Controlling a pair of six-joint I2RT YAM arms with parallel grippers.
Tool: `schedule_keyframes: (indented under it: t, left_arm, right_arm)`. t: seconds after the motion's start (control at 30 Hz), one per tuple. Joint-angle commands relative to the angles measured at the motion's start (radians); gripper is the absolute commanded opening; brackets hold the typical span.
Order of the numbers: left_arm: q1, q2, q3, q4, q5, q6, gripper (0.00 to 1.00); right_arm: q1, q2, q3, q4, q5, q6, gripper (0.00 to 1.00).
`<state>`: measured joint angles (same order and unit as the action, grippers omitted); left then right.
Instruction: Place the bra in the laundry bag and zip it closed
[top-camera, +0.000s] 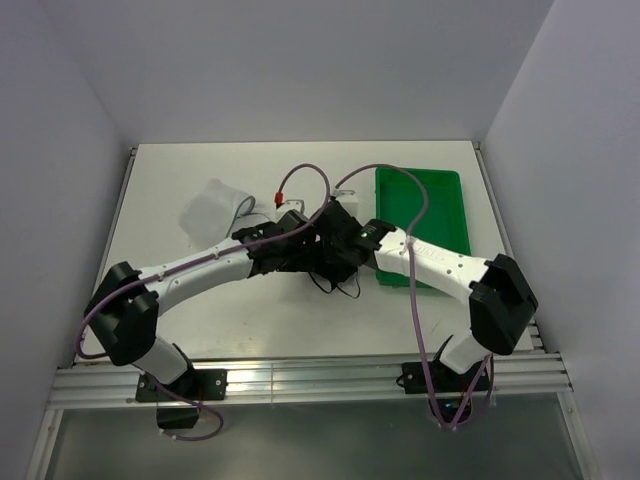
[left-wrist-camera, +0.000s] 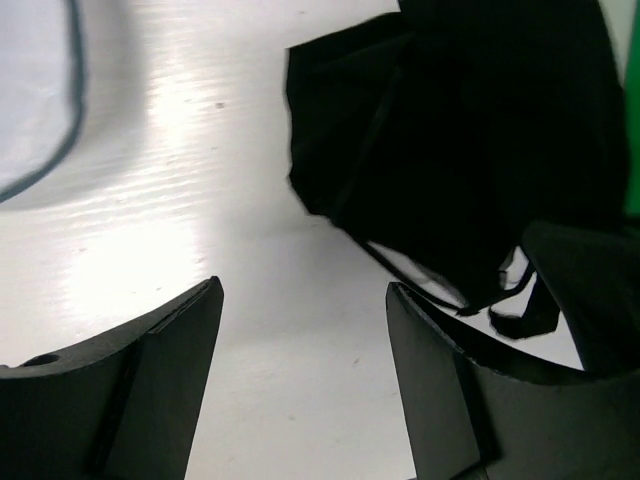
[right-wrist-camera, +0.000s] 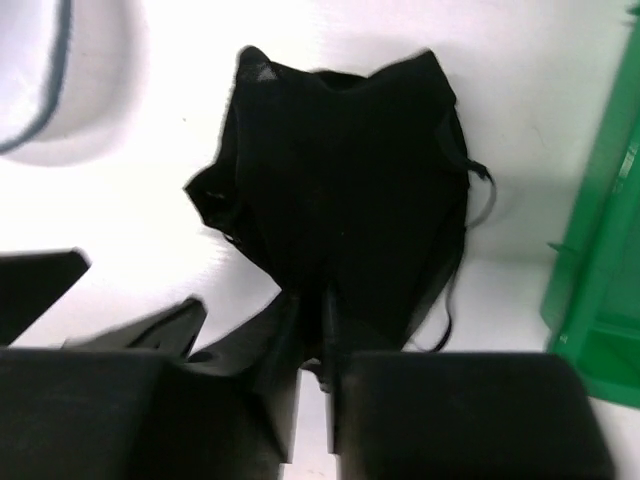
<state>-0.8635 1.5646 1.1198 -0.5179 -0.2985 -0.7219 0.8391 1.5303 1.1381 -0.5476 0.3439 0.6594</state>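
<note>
My left gripper (left-wrist-camera: 303, 290) hangs low over the table (left-wrist-camera: 230, 200), jaws spread wide with only bare white surface between them; my right gripper (right-wrist-camera: 322, 305) has its jaws at a thin slit, and the bra (right-wrist-camera: 340, 190) runs right down to that slit, but I cannot tell whether the cloth is pinched or only lies against the tips; the bra is a bunched black heap on the table, outside any container, its thin straps loose on the side toward the tray (right-wrist-camera: 600, 250), with a strip of white between cloth and green wall; the laundry bag (top-camera: 212, 208) lies flat farther off to the left, apart from the bra with open table between, its dark zipper edging the rounded end; whether it is open I cannot tell; the tray's floor shows plain green where my right arm does not cover it; from above, both wrists crowd over the bra and hide nearly all of it, while the wrist views show its shape; only the view from above shows the tray along the table's right edge and bare table toward the near edge.
</note>
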Motion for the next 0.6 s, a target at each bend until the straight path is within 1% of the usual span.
schedule_keyframes:
  t: [0.0, 0.07, 0.1, 0.17, 0.2, 0.3, 0.43, 0.57]
  left_arm:
    - [-0.011, -0.098, 0.018, -0.054, -0.1, -0.027, 0.73]
    - [-0.011, -0.144, 0.008, -0.079, -0.119, -0.037, 0.73]
    - [-0.011, -0.161, 0.003, -0.085, -0.138, -0.051, 0.73]
    - [-0.011, -0.21, -0.003, -0.099, -0.155, -0.057, 0.75]
    - [-0.011, -0.224, -0.002, -0.108, -0.163, -0.059, 0.76]
    - [-0.011, -0.253, 0.011, -0.113, -0.168, -0.05, 0.79]
    - [-0.009, -0.226, 0.028, -0.102, -0.16, -0.037, 0.79]
    - [0.0, -0.17, 0.052, -0.077, -0.156, -0.022, 0.79]
  right_arm:
    - [0.003, 0.051, 0.086, 0.038, -0.002, -0.02, 0.26]
    - [0.003, 0.079, 0.107, 0.038, -0.014, -0.023, 0.34]
    - [0.002, 0.085, 0.124, 0.04, -0.022, -0.024, 0.44]
    - [0.002, 0.093, 0.135, 0.041, -0.034, -0.027, 0.5]
    - [0.002, 0.091, 0.141, 0.041, -0.04, -0.027, 0.56]
    - [0.003, 0.054, 0.138, 0.032, -0.033, -0.02, 0.62]
    - [-0.009, -0.031, 0.1, 0.008, 0.013, 0.012, 0.66]
    - [-0.064, -0.129, -0.015, 0.035, 0.004, 0.051, 0.67]
